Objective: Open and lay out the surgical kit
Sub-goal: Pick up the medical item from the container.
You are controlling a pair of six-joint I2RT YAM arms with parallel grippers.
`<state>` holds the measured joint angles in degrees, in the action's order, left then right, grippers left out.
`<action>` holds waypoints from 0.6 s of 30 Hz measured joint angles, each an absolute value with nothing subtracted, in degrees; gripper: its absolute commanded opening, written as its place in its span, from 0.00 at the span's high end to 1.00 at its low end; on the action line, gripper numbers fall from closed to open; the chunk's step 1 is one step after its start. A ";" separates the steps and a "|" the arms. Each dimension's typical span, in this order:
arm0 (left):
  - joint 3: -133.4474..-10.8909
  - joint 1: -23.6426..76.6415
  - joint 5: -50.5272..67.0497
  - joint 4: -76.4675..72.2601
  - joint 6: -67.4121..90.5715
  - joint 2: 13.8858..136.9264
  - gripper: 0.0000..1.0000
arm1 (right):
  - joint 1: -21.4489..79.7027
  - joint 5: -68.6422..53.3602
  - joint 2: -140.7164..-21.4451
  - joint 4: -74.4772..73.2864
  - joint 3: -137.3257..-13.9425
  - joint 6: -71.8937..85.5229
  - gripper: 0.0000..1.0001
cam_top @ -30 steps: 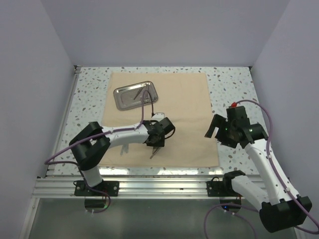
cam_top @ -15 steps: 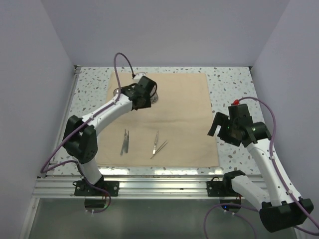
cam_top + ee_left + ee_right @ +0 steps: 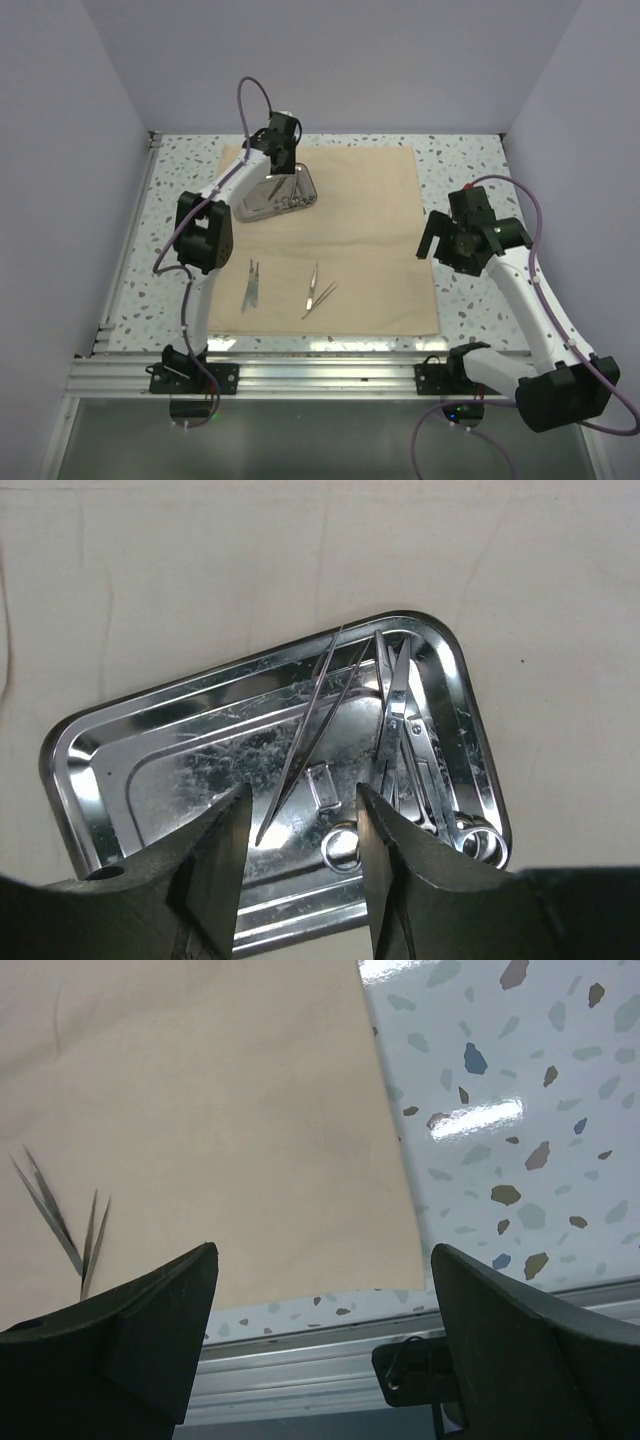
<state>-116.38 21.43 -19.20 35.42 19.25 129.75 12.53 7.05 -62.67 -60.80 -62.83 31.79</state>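
Obs., all positions referred to the flat beige cloth wrap (image 3: 360, 230), which lies spread open on the speckled white tabletop (image 3: 470, 170).

Near edge of the cloth, left part: two thin silver instruments lie flat side by side, tips pointing to the far edge.

Near edge, about the middle: two more thin silver instruments (image 3: 318, 289) lie just beside each other, apart from the first pair. My right wrist camera picks them up at its left margin (image 3: 60, 1222); I cannot tell their type from it.

Just off the cloth's right edge, about halfway up: my right gripper (image 3: 440, 250) hangs above the tabletop. Its fingers are spread wide with nothing between them (image 3: 322, 1260); the cloth's near right corner shows below.

Far left corner of the cloth: the small shiny rectangular steel tray (image 3: 262, 205) sits on the fabric. My left gripper (image 3: 283, 162) is above its far side, pointing down into it. Fingers are moderately parted and grip nothing (image 3: 302, 795).

Tray contents, left wrist view: one long pair of slim tweezers (image 3: 310, 720) runs diagonally across the tray floor; ring-handled scissors or forceps (image 3: 400, 740) lie along the right wall, rings at the lower right corner.

Markings: a small rectangular shape on the tray floor; whether it is lettering I cannot tell.
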 measured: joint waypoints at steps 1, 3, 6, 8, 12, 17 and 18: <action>-117.54 21.23 -18.20 34.98 18.39 131.20 0.50 | 12.53 7.16 -63.31 -60.82 -62.83 31.79 0.08; -119.70 20.62 -16.34 34.39 16.95 133.78 0.48 | 12.53 7.66 -64.42 -60.82 -62.83 31.81 0.08; -122.87 19.38 -13.54 33.36 15.57 137.23 0.47 | 12.51 8.21 -65.89 -60.84 -62.85 31.81 0.08; -124.18 18.59 -12.16 32.58 15.25 138.93 0.46 | 12.53 8.45 -66.94 -60.86 -62.96 31.81 0.08; -124.64 17.17 -9.17 31.48 14.76 141.40 0.46 | 12.51 8.73 -69.21 -60.93 -63.75 31.83 0.08; -124.03 16.69 -5.98 30.94 13.67 143.09 0.47 | 12.51 9.34 -72.03 -60.69 -64.29 31.86 0.09; -123.87 16.80 -5.72 30.74 13.32 143.11 0.48 | 12.51 9.32 -72.55 -60.64 -64.29 31.88 0.09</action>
